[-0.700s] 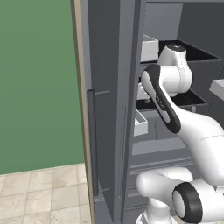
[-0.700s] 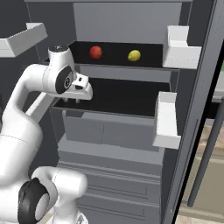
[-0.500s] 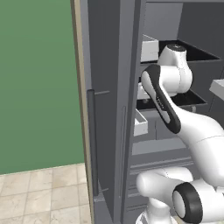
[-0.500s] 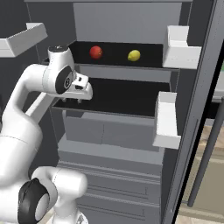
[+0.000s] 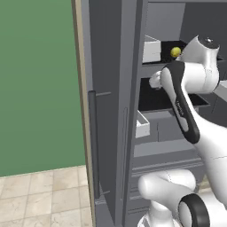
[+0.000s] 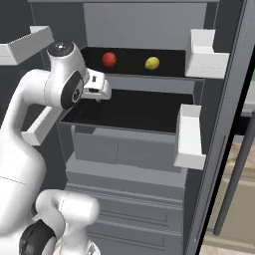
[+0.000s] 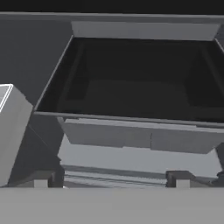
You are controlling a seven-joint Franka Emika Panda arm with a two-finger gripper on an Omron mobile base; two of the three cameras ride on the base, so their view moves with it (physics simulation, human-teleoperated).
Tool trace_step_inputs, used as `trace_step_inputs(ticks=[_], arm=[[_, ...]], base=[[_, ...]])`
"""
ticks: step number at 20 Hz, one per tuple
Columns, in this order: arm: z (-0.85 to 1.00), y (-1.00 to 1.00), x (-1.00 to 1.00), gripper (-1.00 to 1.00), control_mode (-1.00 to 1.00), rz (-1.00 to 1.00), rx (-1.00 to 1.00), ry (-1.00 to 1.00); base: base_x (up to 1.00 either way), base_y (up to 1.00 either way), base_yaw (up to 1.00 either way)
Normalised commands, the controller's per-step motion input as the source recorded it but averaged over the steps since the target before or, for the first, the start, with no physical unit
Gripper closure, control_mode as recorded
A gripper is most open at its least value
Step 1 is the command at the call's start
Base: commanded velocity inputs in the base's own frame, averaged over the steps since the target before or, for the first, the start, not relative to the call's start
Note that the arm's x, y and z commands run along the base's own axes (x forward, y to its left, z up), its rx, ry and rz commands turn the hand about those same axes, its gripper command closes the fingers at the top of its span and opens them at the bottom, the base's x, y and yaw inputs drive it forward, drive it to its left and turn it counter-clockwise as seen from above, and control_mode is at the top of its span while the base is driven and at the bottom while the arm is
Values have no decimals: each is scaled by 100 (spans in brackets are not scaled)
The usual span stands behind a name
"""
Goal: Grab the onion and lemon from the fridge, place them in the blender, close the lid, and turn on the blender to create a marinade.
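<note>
The fridge (image 6: pixel 149 164) stands open; the claw (image 7: pixel 111 177), jaws spread and empty, faces a bare shelf (image 6: pixel 134 112). The lemon (image 6: pixel 152 63) sits above it, ungrabbed; everything remains.

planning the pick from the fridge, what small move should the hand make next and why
Probably raise the open gripper toward the upper shelf and right, to the lemon. The hand sits level with the dark lower shelf, while the lemon lies one shelf up beside the red onion. Nothing is held yet.
</note>
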Motion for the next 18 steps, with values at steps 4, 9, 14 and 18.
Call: trace_step_inputs(ticks=[4,9,14,18], arm=[[83,-24,1,-100,-100,0,0,-43],[56,-1,36,-100,-100,-3,0,-18],[9,0,61,-100,-100,-5,0,2],[0,0,70,-100,-100,-3,0,13]], base=[[0,0,0],[0,0,0],[0,0,0],[0,0,0]])
